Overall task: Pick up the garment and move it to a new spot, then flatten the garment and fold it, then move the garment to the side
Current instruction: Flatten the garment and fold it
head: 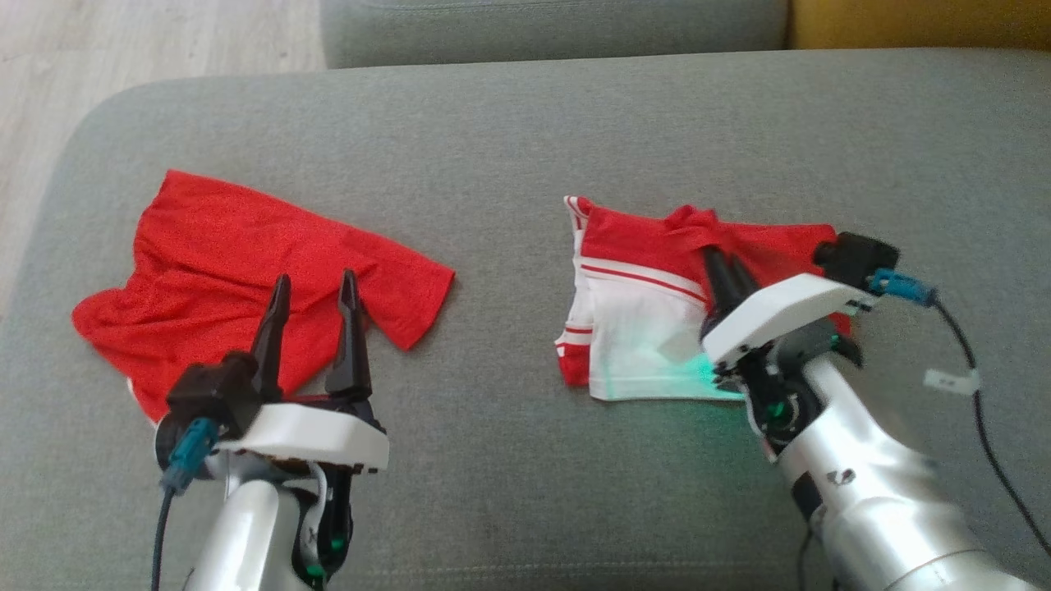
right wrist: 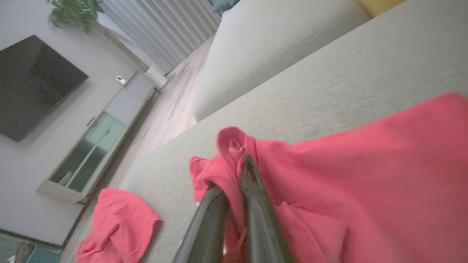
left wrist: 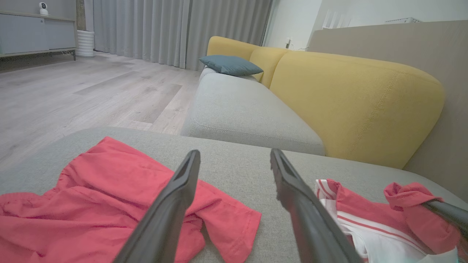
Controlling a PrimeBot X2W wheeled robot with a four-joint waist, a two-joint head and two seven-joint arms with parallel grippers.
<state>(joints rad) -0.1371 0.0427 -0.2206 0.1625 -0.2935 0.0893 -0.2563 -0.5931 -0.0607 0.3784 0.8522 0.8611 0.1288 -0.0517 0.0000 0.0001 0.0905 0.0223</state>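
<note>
Slants in over the front edge of the seat (head: 525,148), right gripper (head: 721,256) clamped on a raised red fold of the garment (head: 640,320), rumpled right of middle, part white. Holds the left gripper (head: 316,277) spread wide over a red shirt (head: 213,246) near the left edge.

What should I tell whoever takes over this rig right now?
Left gripper: open, empty, over the red garment's near edge.
Right gripper: shut on a bunched red fold of the striped garment.
Both garments lie apart on the grey cushion.
Done: striped garment looks partly folded.
Left: probably finish the fold, then move it aside.
</note>
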